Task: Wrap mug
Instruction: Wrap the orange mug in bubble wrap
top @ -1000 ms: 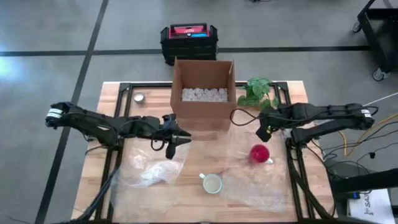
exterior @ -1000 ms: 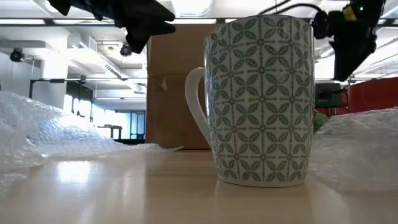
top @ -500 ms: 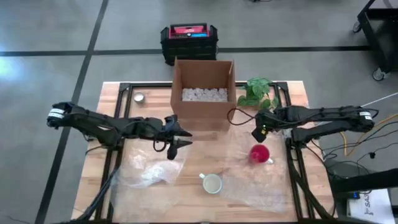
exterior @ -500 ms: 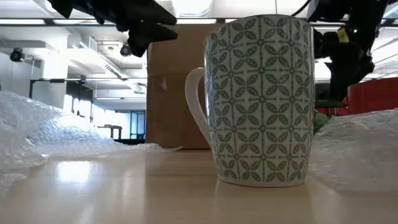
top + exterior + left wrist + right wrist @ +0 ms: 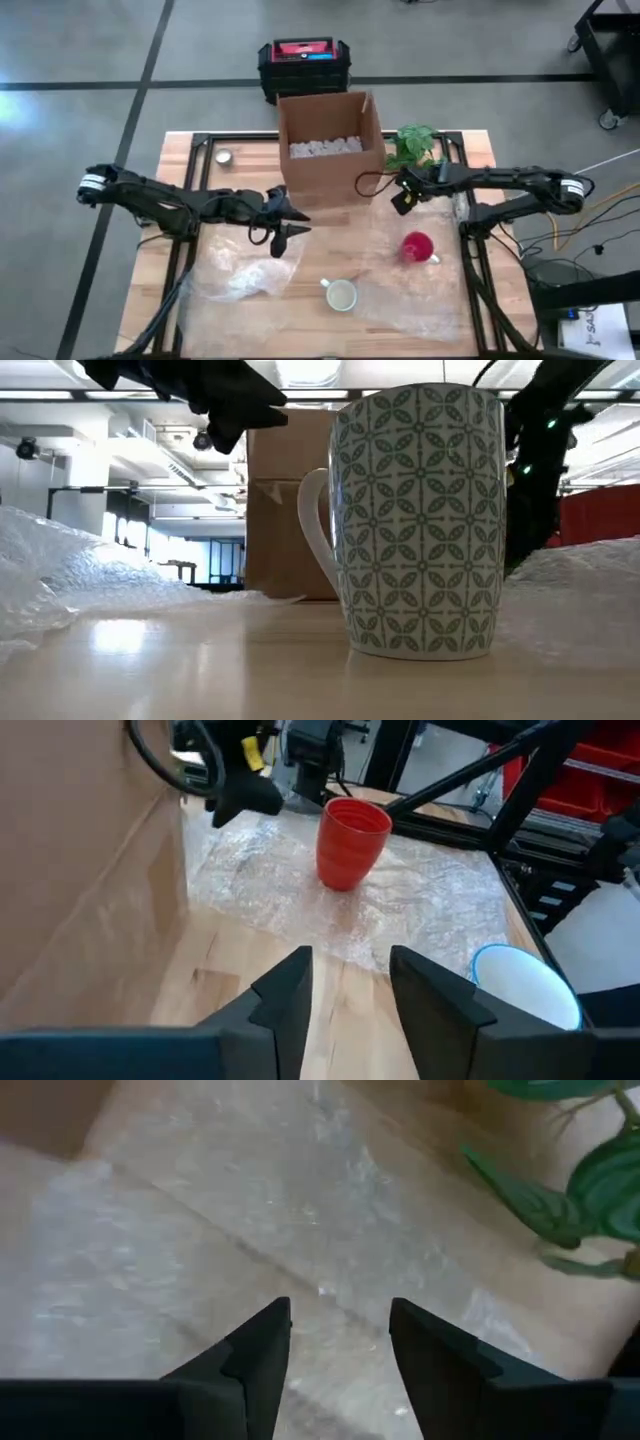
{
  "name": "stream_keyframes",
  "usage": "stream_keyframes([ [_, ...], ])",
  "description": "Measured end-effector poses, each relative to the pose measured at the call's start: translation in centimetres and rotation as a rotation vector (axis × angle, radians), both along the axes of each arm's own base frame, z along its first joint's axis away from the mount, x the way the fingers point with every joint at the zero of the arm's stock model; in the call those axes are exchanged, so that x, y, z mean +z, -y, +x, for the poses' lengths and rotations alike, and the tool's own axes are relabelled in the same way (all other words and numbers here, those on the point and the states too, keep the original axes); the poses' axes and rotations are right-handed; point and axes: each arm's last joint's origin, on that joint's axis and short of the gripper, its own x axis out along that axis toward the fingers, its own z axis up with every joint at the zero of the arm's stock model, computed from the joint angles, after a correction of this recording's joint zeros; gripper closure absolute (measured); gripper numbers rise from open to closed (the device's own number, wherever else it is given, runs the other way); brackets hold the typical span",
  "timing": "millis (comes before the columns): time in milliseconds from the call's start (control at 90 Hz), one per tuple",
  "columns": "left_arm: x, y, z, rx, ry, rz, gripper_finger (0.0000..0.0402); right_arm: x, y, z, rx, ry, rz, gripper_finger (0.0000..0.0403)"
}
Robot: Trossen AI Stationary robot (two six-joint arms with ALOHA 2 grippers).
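A red mug [image 5: 417,246] stands upright on a flat bubble wrap sheet [image 5: 425,290] at the right. A white mug with a green pattern [image 5: 341,295] stands on bare wood near the front edge and fills the low view [image 5: 420,520]. A crumpled bubble wrap sheet [image 5: 238,277] lies at the left. My left gripper [image 5: 283,236] hangs open above that sheet's far edge, its fingers [image 5: 290,995] aimed toward the red mug [image 5: 350,842]. My right gripper [image 5: 399,199] is open over the right sheet's far edge [image 5: 330,1210], close to the cardboard box [image 5: 330,150].
The open cardboard box holds white packing fill and stands at the far middle. A green plant [image 5: 415,148] is right of it and a small round tin [image 5: 224,157] left of it. A black and red case [image 5: 303,65] sits on the floor beyond the table.
My right gripper has gone toward the table's left and far edge, up to the box's right side. The cardboard box has turned slightly, its right side shifted. My left gripper has kept nearly still.
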Motion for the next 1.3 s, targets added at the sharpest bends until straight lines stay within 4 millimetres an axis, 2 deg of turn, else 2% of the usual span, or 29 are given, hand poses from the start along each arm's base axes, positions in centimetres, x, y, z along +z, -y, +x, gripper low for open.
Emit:
stream_keyframes([
  [178, -0.1, 0.0, 0.0, 0.000, -0.015, 0.001, 0.0293, -0.4, 0.0, 0.1, 0.066, -0.034, 0.015, 0.0261],
  [289, -0.3, 0.0, -0.1, -0.001, -0.028, 0.003, 0.0298, 0.0, -0.4, -0.1, 0.120, 0.019, 0.110, 0.0258],
  [411, -0.3, 0.0, -0.1, -0.001, -0.031, 0.003, 0.0302, 2.6, -0.6, 0.1, 0.171, 0.158, 0.137, 0.0242],
  [511, -0.3, 0.0, -0.1, -0.003, -0.032, 0.002, 0.0300, 5.2, -1.6, 0.1, 0.223, 0.322, 0.193, 0.0225],
  [656, -0.3, 0.0, -0.1, -0.002, -0.030, -0.001, 0.0293, 8.3, -4.8, -0.3, 0.344, 0.545, 0.282, 0.0200],
  [822, -0.2, 0.0, -0.2, -0.002, -0.027, -0.002, 0.0287, 10.3, -9.3, -1.3, 0.487, 0.675, 0.366, 0.0182],
  [944, 0.0, 0.0, -0.3, -0.002, -0.019, -0.003, 0.0285, 11.4, -13.0, -1.1, 0.607, 0.787, 0.420, 0.0179],
  [1100, 0.1, 0.0, -0.3, -0.002, -0.013, -0.003, 0.0290, 11.9, -17.7, -0.5, 0.729, 0.910, 0.418, 0.0190],
  [1200, 0.1, 0.0, -0.3, -0.001, -0.015, -0.003, 0.0296, 11.3, -20.3, -0.2, 0.715, 0.921, 0.446, 0.0200],
  [1300, 0.1, 0.0, -0.3, -0.002, -0.013, -0.001, 0.0301, 10.5, -22.7, 0.2, 0.712, 0.855, 0.500, 0.0209],
])
